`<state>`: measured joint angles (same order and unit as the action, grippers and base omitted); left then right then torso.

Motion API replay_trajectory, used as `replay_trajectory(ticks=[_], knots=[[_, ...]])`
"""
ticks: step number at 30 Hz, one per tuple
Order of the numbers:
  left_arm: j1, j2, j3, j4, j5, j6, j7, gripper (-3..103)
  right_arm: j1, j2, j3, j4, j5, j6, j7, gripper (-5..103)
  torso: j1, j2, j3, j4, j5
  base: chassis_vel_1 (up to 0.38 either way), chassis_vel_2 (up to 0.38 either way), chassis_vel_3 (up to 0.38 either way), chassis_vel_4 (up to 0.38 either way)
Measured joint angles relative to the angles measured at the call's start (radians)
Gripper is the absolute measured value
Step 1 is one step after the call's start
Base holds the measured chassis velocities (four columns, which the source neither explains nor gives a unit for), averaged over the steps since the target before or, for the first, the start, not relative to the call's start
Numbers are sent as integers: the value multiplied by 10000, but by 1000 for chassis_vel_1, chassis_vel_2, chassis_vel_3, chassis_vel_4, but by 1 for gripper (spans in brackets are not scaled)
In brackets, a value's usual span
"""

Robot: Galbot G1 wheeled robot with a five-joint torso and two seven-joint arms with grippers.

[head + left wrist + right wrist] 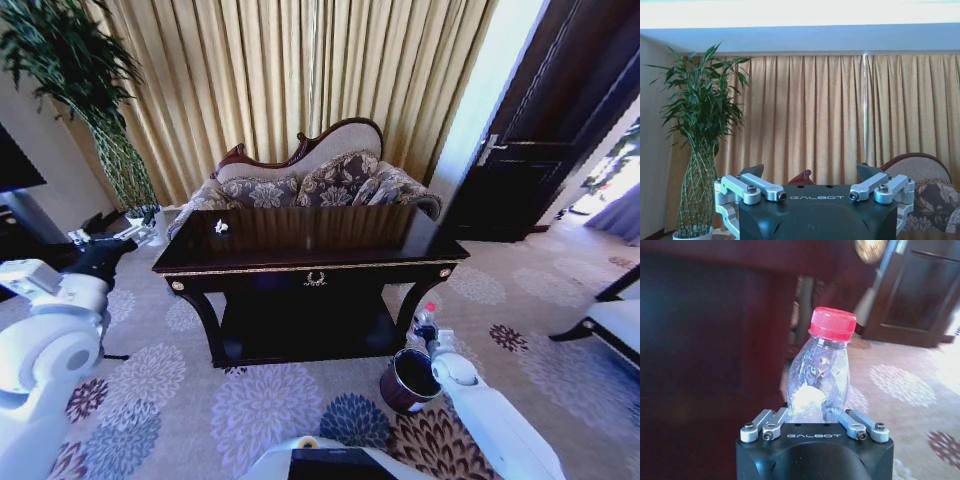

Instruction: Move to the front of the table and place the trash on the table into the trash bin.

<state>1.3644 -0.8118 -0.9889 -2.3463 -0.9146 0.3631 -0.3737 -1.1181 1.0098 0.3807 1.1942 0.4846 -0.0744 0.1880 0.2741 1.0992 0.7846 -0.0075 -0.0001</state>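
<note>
The dark glossy table [400, 248] with gold trim stands right in front of me. A white crumpled scrap [221, 227] lies on its left part. My right gripper [430, 330] hangs low by the table's right front leg, shut on a clear plastic bottle [819, 375] with a red cap [431, 307]. The bottle stands upright just above and behind the maroon trash bin [408, 380] on the carpet. In the right wrist view the right gripper [815, 414] clamps the bottle's lower body. My left gripper [810, 172] is open and holds nothing, raised off the table's left end [125, 236].
A patterned sofa [320, 180] and gold curtains [300, 70] stand behind the table. A tall potted plant [110, 140] is at the back left, a dark door [540, 150] at the right. A chair [615, 320] sits at the far right.
</note>
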Motion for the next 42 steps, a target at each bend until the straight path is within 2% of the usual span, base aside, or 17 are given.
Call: replay_trajectory(ticks=[2, 7, 11, 17, 18, 21, 23, 24, 25, 27, 31, 32, 34, 36, 37, 42], knots=[[35, 0, -53, -67, -6, -3, -5, 100, 375, 156, 49, -1192, -170, 492, -8, 24, 0, 1, 0, 1, -1, 0, 0, 0, 0], [89, -27, -74, -137, -8, -8, -8, 100, 877, 386, 134, -2644, -459, 953, -11, 24, 0, 0, 0, -1, -1, 0, 0, 0, 0], [204, -43, -150, -199, -8, -27, -8, 100, 1073, 593, 226, -3277, -628, 1176, -13, 24, 0, 0, 0, 2, 0, 0, 0, 0, 0], [258, -17, -238, -213, -10, -108, -8, 100, 1044, 741, 283, -3345, -891, 1199, 125, 24, 0, 1, 0, 2, 0, 0, 0, 0, 0], [256, 0, -245, -205, -11, -132, -8, 100, 1035, 752, 292, -3335, -924, 1198, 150, 21, 0, 1, 0, 1, -1, 0, 0, 0, 0], [252, 21, -270, -204, -42, -158, -4, 100, 991, 780, 362, -3240, -941, 1199, 186, 32, 0, 1, 0, 1, -1, 0, 0, 0, 0], [253, 22, -269, -205, -45, -162, -3, 100, 976, 783, 375, -3219, -943, 1199, 190, 32, 0, 1, 0, 1, -1, 0, 0, 0, 0], [259, 22, -263, -207, -44, -185, -1, 100, 937, 783, 401, -3171, -945, 1198, 198, 42, 0, 1, 0, 1, -1, 0, 0, 0, 0], [261, 17, -243, -207, -39, -196, -1, 100, 915, 779, 410, -3146, -949, 1196, 204, 47, 0, 1, -1, 1, -1, 0, 0, 0, 0], [262, 11, -228, -207, -34, -203, 0, 100, 885, 764, 419, -3115, -954, 1194, 208, 47, 0, 1, -1, 1, -1, 0, 0, 0, 0], [232, 18, -182, -187, -26, -219, 2, 100, 713, 652, 442, -2956, -963, 1181, 216, 70, 0, 1, -1, 0, -1, 0, 0, 0, 0], [232, 18, -182, -187, -26, -219, 2, 100, 713, 652, 442, -2956, -963, 1181, 216, 70, 0, 1, -1, 0, -1, 0, 0, 0, 0], [205, 30, -159, -173, -25, -222, 6, 100, 671, 619, 447, -2922, -979, 1175, 218, 81, 0, 1, 0, 0, -1, 0, 0, 0, 0], [196, 34, -153, -170, -25, -222, 7, 100, 660, 608, 447, -2913, -986, 1173, 218, 81, 0, 1, -1, 0, -1, 0, 0, 0, 0], [190, 42, -145, -167, -24, -224, 10, 100, 651, 599, 446, -2899, -990, 1170, 220, 91, -1, 1, -1, 0, -1, 0, 0, 0, 0], [192, 49, -143, -166, -22, -226, 18, 100, 600, 598, 445, -2817, -999, 1137, 220, 100, 0, 1, -1, 1, -1, 0, 0, 0, 0]])
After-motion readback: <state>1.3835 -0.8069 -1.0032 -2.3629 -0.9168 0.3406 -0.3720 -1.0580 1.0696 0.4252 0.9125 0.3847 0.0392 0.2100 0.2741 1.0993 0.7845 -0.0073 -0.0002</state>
